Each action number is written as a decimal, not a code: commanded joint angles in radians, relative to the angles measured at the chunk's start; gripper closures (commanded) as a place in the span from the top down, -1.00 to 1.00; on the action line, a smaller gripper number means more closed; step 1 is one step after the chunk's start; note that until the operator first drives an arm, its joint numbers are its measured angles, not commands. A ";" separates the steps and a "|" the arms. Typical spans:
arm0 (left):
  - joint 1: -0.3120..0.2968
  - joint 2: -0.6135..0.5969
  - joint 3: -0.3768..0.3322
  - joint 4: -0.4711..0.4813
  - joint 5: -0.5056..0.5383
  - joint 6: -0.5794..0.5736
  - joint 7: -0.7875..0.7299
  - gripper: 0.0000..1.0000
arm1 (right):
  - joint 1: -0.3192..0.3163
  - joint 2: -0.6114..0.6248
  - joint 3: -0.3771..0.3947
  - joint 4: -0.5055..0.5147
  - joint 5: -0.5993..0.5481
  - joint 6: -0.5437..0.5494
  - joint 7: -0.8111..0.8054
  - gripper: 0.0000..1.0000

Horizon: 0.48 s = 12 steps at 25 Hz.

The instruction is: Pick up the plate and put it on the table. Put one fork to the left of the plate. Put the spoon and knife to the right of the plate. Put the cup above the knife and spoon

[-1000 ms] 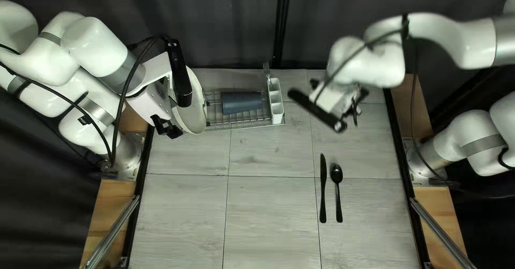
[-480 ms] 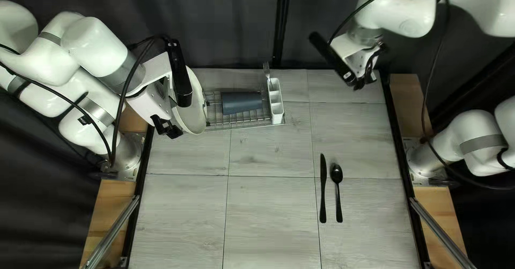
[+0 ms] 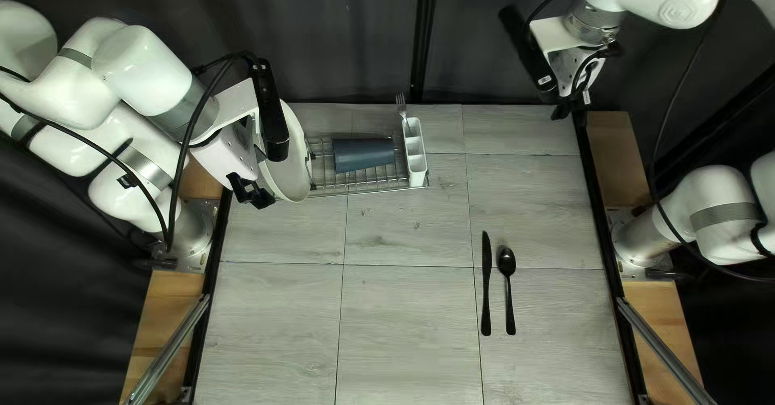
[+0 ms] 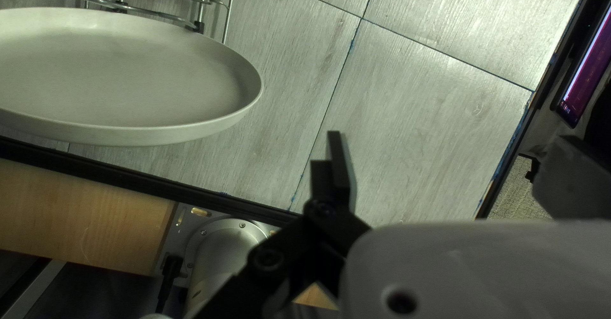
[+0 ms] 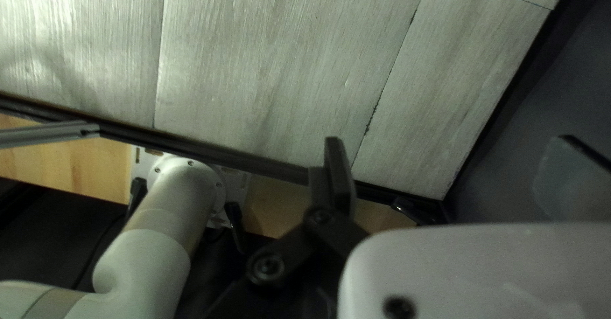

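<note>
A dark curtain point(image 3: 323, 33) hangs behind a wire rack point(image 3: 367, 192); a white caddy point(image 3: 416, 163) sits at its right end. Wood boards point(image 3: 157, 292) and metal rails point(image 3: 171, 350) line both sides. The left wrist view shows a lit screen point(image 4: 589, 71).

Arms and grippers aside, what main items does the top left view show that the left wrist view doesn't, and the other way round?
Only the top left view: the knife, the spoon, the cup, the fork, the white cutlery holder and the dark curtain.

Only the left wrist view: a lit screen beyond the table's edge.

Both: the plate, part of the wire rack and the tabletop.
</note>
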 commanded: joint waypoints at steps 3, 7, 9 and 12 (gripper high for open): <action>-0.053 0.092 0.070 0.132 0.041 0.151 0.209 1.00 | 0.000 0.000 0.000 0.000 0.000 0.000 0.000 1.00; -0.053 0.092 0.070 0.132 0.041 0.151 0.209 1.00 | 0.000 0.000 0.000 0.000 0.000 0.000 0.000 1.00; -0.053 0.092 0.070 0.132 0.041 0.151 0.209 1.00 | 0.000 0.000 0.000 0.000 0.000 0.000 0.000 1.00; -0.028 0.036 0.118 0.118 0.066 0.167 0.254 1.00 | 0.000 0.000 0.000 0.000 0.000 0.000 0.000 1.00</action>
